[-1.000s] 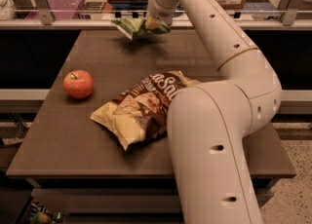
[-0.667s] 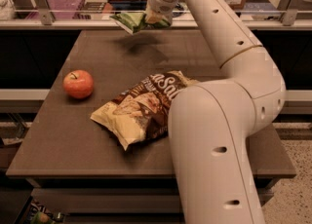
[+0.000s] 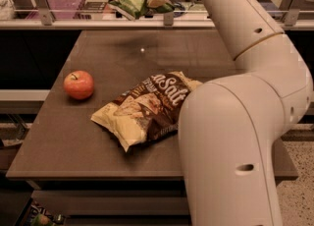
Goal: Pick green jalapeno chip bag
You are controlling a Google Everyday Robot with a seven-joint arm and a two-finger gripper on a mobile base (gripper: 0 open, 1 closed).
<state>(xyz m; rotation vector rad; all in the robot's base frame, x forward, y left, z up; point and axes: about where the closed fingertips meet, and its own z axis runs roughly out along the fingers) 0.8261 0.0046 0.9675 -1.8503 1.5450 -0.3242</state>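
Tool [image 3: 157, 1] is hovering at the top of the view, above the far edge of the tabletop [image 3: 98, 53], clenching on the green jalapeno chip bag [image 3: 128, 5]. Bag is hanging in the air, clear of the tabletop, and the tool is gripping its right end. The rest of the bag is sticking out toward the left of the view, crinkled and roughly level.

White arm [image 3: 235, 136] is rising from the lower right, bending on the right side and reaching across to the top centre where the tool is.

Brown-and-cream chip bag [image 3: 144, 109] is lying flat near the middle of the tabletop with its white lettering facing up. The arm's thick lower segment is covering its right end.

Red apple [image 3: 78, 84] is sitting upright on the left part of the tabletop, stem up, near the brown-and-cream bag but not touching it.

Purple bin [image 3: 64, 4] is showing behind the rail at the upper left, well apart from the held bag
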